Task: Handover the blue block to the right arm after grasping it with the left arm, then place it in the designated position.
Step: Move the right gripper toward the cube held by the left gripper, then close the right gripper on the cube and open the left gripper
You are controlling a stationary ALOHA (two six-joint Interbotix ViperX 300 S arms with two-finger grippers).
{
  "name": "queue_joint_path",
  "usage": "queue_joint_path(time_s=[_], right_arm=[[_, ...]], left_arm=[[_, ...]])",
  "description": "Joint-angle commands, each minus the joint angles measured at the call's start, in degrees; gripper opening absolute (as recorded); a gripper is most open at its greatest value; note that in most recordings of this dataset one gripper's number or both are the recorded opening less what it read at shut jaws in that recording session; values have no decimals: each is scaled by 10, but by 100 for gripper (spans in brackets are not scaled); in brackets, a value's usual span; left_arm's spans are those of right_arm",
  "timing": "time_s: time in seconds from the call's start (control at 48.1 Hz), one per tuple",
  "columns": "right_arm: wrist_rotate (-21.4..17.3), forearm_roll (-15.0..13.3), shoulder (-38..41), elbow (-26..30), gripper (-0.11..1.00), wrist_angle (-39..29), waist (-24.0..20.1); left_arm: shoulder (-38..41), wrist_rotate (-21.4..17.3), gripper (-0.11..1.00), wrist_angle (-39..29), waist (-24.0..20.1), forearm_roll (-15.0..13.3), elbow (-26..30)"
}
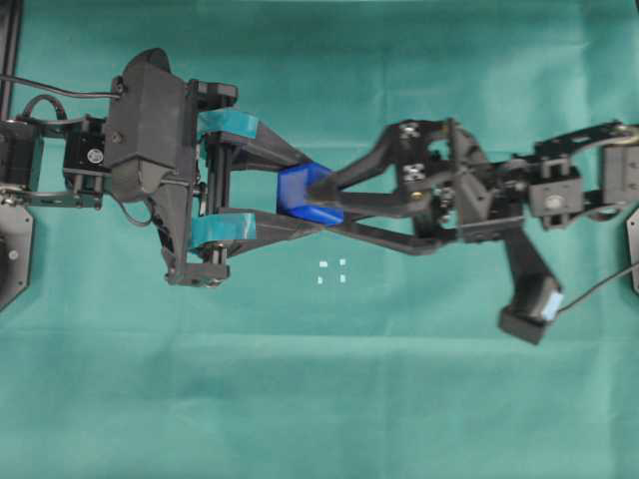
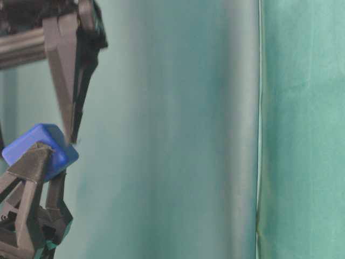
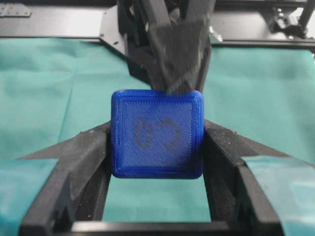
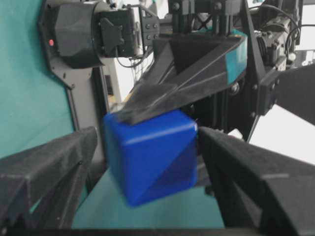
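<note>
The blue block [image 1: 300,192] hangs above the green cloth, pinched between the teal-taped fingers of my left gripper [image 1: 316,196], which is shut on it. In the left wrist view the block [image 3: 157,133] shows a faint dark mark and touches both fingers. My right gripper [image 1: 329,204] reaches in from the right with its plain black fingers open astride the same block [image 4: 150,162]. One finger [image 4: 231,157] lies close against it and the other [image 4: 59,162] stands apart. The designated position [image 1: 332,271], small white dots in a square, lies on the cloth just below the block.
Green cloth [image 1: 319,399] covers the table. The right arm's wrist camera [image 1: 529,309] sticks out low on the right. The left arm's base and cables [image 1: 40,160] fill the left edge. At table level a green backdrop [image 2: 215,129] stands behind the block [image 2: 40,148].
</note>
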State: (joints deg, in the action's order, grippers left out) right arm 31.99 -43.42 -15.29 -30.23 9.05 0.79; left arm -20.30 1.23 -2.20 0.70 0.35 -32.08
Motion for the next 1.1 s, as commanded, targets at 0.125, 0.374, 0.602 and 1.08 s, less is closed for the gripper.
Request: queue_joint_path(time_s=[0.125,0.374,0.602,1.08], right_arm=[[3,0,25,48,90,4,1],[4,0,33,57,90,4,1],[5,0,33,59,88,1,1],[4,0,26,60,54,-48,1]], left_arm=[[-11,1,47,2,0,0,8],[-11,1,47,1,0,-1,6],[-12,0,47,2,0,0,6],[-12,0,47,-16,1,-1,6]])
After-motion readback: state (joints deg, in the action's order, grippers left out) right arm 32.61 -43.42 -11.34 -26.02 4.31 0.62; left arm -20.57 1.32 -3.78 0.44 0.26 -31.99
